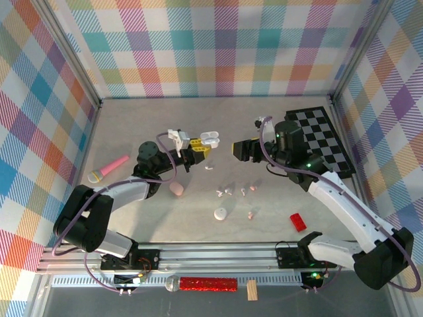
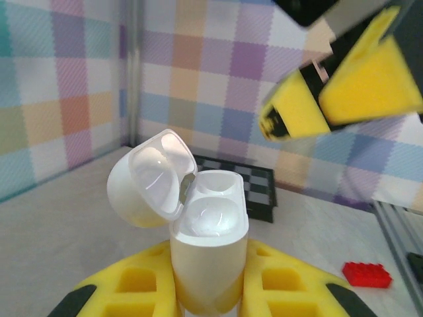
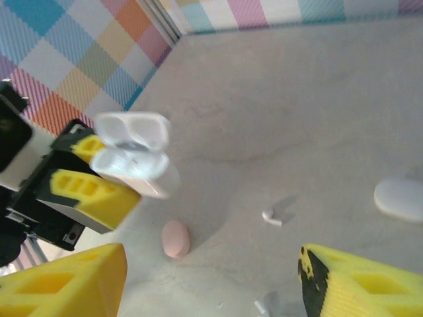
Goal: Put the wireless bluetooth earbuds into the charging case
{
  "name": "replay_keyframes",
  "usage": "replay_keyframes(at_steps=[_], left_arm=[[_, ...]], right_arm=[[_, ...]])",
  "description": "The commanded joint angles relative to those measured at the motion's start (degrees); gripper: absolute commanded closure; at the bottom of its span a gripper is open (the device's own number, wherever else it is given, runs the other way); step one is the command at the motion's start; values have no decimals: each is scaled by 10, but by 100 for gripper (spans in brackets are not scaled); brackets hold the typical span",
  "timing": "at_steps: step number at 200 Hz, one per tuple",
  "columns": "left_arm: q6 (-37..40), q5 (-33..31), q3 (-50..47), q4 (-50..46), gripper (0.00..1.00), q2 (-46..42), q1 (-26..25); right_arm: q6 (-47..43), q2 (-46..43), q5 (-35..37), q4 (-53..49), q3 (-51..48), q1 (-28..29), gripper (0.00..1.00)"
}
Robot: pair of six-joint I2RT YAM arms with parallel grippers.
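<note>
1. Left wrist view: we log the left gripper (image 2: 208,281) clenched on a glossy white plastic charging case (image 2: 210,228). The charging case is pebble-shaped and stands upright between ribbed yellow pads, its hinged lid swung open to the left. Both smooth moulded sockets look empty.
2. Top external view: the right gripper (image 1: 238,150) faces the charging case from just beside it. In the right wrist view its jaws are spread wide with nothing between them (image 3: 211,271).
3. The tiny glossy plastic earbuds (image 1: 220,193), white and pale pink with short stems, lie scattered on the matte grey tabletop (image 1: 119,132). They sit nearer the arm bases than the charging case and apart from it; two white buds show in the right wrist view.
4. Our judgement: the charging case is open and presented, but no bud is picked up or seated, so all the inserting remains.
5. Also on the tabletop: a matte pink pebble-shaped case (image 1: 176,189), a closed white pebble case (image 1: 220,213) and a red studded block (image 1: 298,221).
</note>
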Motion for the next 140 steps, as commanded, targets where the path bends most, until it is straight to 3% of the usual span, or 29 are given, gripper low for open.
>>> replay_keyframes(at_steps=[1,52,92,140], left_arm=[[-14,-48,-16,97,88,-10,13],[-13,-80,-26,117,88,-13,15],[-13,-78,-19,107,88,-23,15],[12,-78,-25,43,88,-65,15]], right_arm=[[152,21,22,-21,-45,4,34],[325,88,43,38,-132,81,48],[378,157,41,82,-149,130,56],[401,234,10,128,-144,129,60]])
